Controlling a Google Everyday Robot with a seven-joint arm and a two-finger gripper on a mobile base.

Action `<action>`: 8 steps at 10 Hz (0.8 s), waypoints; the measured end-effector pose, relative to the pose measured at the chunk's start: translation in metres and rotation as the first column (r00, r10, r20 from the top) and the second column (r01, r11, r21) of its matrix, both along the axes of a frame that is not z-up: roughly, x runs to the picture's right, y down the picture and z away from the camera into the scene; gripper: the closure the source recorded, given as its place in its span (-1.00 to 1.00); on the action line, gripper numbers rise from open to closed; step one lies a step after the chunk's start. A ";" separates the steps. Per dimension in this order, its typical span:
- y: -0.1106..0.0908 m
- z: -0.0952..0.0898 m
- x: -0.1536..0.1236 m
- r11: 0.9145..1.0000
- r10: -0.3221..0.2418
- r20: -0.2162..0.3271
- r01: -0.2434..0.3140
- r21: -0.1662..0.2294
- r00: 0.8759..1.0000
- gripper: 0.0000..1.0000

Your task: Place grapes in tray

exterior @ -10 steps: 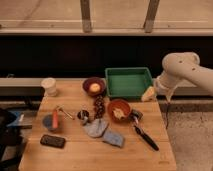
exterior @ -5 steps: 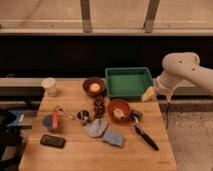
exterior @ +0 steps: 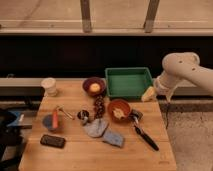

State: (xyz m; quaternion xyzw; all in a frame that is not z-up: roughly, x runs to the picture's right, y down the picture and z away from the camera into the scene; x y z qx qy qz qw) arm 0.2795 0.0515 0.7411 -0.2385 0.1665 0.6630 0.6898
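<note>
The grapes (exterior: 99, 106), a small dark reddish-purple bunch, lie on the wooden table (exterior: 75, 155) between the maroon bowl and the orange bowl. The green tray (exterior: 129, 83) stands at the table's back right and nothing shows inside it. My white arm (exterior: 182, 67) comes in from the right. My gripper (exterior: 149, 94) is the pale tip just off the tray's right front corner, high over the table's right edge, well to the right of the grapes.
A maroon bowl with a yellow ball (exterior: 94, 86) sits left of the tray. An orange bowl (exterior: 119, 110), a black-handled tool (exterior: 145, 136), grey-blue cloths (exterior: 96, 128), a white cup (exterior: 49, 86), a dark flat object (exterior: 52, 141) and a blue-orange item (exterior: 52, 120) crowd the table.
</note>
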 end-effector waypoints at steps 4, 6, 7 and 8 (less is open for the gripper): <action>-0.013 -0.004 -0.031 0.992 -0.104 0.056 0.100 0.070 0.993 -0.60; -0.030 0.000 -0.080 0.978 -0.183 0.131 0.168 0.121 0.974 -0.60; -0.038 0.001 -0.106 0.969 -0.222 0.171 0.198 0.147 0.960 -0.60; -0.044 0.001 -0.131 0.959 -0.258 0.209 0.224 0.174 0.943 -0.60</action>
